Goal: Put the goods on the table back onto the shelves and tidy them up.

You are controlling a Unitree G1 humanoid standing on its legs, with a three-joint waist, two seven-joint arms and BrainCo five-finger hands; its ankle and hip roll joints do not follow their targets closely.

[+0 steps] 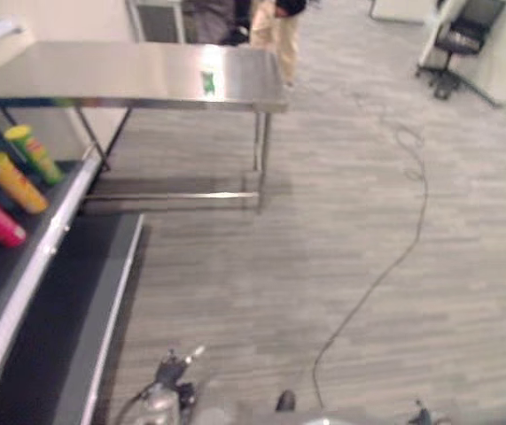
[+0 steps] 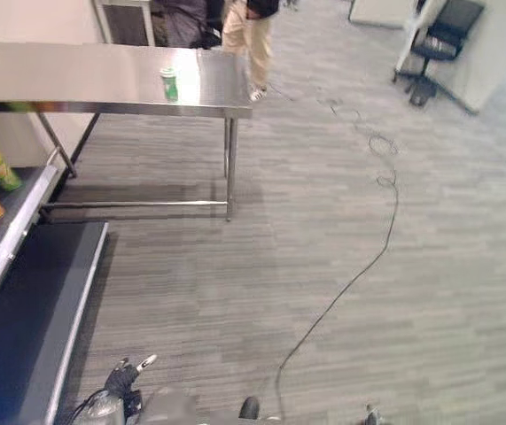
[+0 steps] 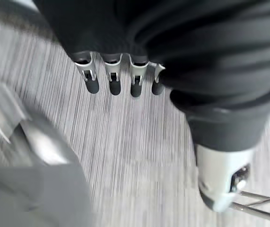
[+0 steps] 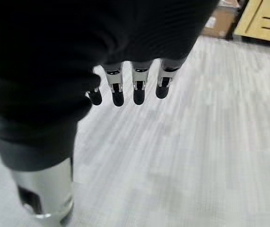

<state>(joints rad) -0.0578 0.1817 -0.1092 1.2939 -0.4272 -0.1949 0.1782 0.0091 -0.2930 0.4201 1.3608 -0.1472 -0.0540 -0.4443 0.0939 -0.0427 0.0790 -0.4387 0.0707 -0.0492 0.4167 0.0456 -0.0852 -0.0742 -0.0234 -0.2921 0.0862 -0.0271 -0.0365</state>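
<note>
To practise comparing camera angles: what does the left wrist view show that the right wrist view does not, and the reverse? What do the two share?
Left wrist view, not the right: the left hand and thin metal bars low over the floor. Right wrist view, not the left: the right hand, with pale wooden furniture and a brown box far beyond it. Shared: each hand hangs over grey striped floor with relaxed fingers, holding nothing.

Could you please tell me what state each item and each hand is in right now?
Green can: upright on the steel table, untouched.
Tubes: standing on the shelf.
Left hand: open, empty, over the floor.
Right hand: open, empty, over the floor.
Office chair: upright, unoccupied.
</note>
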